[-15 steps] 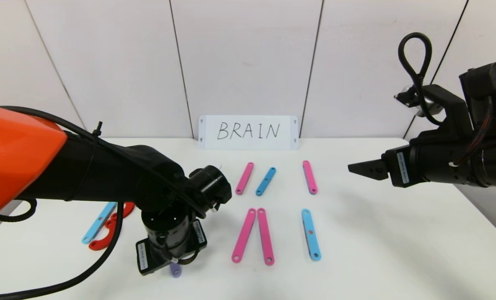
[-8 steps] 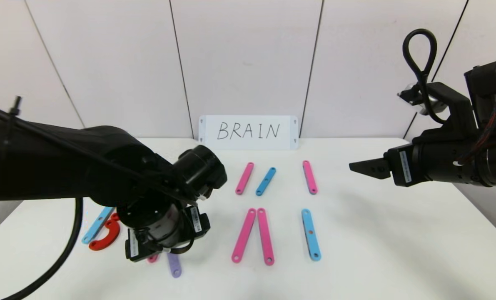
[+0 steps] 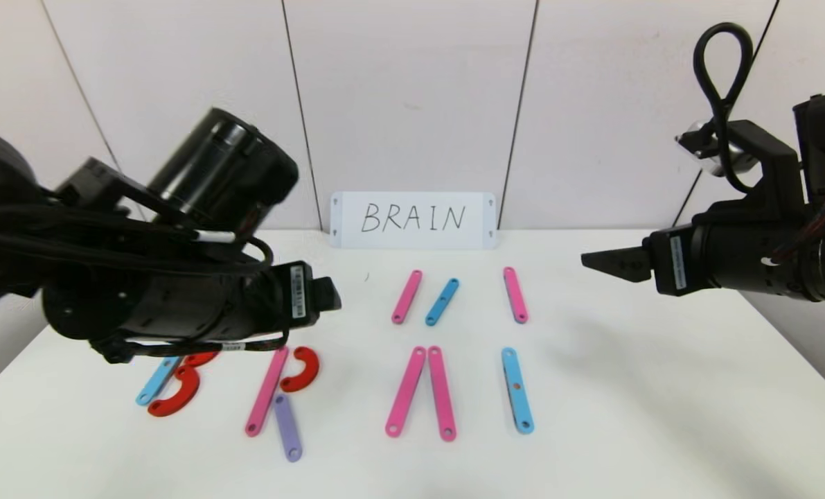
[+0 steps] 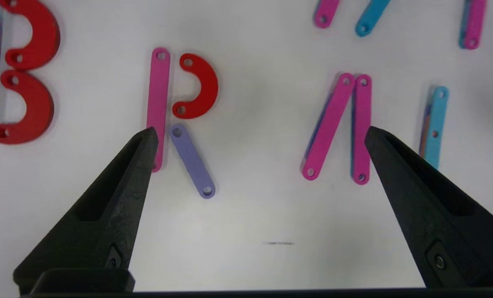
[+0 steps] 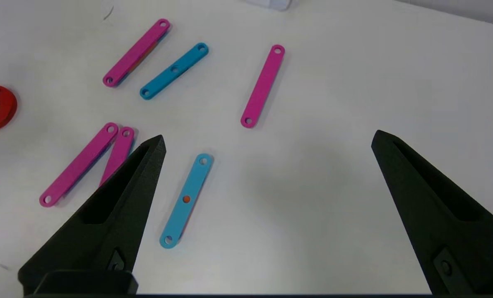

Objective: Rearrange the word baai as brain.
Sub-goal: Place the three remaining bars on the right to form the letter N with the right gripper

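Note:
The front row of strip letters reads B, R, A, I. The B is a blue strip (image 3: 156, 380) with red half-rings (image 3: 176, 400). The R is a pink strip (image 4: 158, 103), a red half-ring (image 4: 200, 87) and a purple strip (image 4: 192, 161). Two pink strips (image 3: 422, 392) lean together as the A, and a blue strip (image 3: 517, 390) is the I. My left gripper (image 4: 260, 131) hangs open and empty above the table between the R and the A. My right gripper (image 5: 269, 138) hovers open and empty over the right side, beyond the I.
Three loose strips lie behind the row: pink (image 3: 407, 296), blue (image 3: 442, 301) and pink (image 3: 515, 294). A white card (image 3: 413, 220) with BRAIN written on it leans against the back wall. The table's far right is bare.
My left arm has risen up and back from the table, uncovering the pink strip, red half-ring and purple strip of the R. Its jaws have spread wider. The right arm has barely moved.

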Tool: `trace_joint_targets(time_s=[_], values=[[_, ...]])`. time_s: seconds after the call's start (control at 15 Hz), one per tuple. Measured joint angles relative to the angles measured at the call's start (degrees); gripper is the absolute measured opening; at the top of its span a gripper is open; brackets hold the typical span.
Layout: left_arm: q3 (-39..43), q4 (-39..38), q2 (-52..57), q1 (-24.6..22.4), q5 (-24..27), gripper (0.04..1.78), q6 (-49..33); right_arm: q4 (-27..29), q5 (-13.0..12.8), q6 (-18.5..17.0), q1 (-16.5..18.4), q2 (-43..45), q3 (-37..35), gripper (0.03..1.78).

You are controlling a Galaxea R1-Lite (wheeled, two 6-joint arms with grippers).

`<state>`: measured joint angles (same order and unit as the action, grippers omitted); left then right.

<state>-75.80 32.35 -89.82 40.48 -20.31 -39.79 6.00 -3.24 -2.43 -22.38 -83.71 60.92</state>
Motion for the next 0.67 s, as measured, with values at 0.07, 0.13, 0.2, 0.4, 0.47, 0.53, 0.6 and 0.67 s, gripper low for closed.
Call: trace_joint_targets(time_s=[0.07,0.13,0.2,0.4,0.47,0.53,0.6,0.67], values=[[-0.02,-1.57,2.0,-0.06,0.44,1.74,2.8,-1.89,0.07,0.0,-0.07,-0.44,-0.01,1.74],[0.0,-2.82,3.85,-0.09,1.0,1.74,4.95,-3.58,-0.09,0.0,-0.29,-1.05,0.02,1.74],[0.17,-3.39,5.71,-0.11,1.88,1.74,6.3,-5.1,-0.91,-0.02,-0.79,-1.95,0.49,1.74],[0.67,-3.58,9.75,-0.44,4.35,1.74,8.07,-5.67,-6.57,-0.32,-2.43,-5.38,4.05,1.74],[1.08,-3.56,10.85,-0.49,4.39,1.74,8.98,-5.69,-8.72,-0.4,-3.22,-6.89,5.42,1.74],[1.55,-3.58,11.85,-0.55,4.41,1.74,9.92,-5.64,-10.51,-0.55,-3.96,-8.77,6.75,1.74],[1.79,-3.63,12.7,-0.57,4.49,1.74,10.39,-5.64,-12.35,-0.99,-4.85,-11.11,8.18,1.74],[1.96,-3.63,13.47,-0.57,4.5,1.74,10.58,-5.67,-14.07,-1.68,-5.84,-13.45,9.37,1.74]])
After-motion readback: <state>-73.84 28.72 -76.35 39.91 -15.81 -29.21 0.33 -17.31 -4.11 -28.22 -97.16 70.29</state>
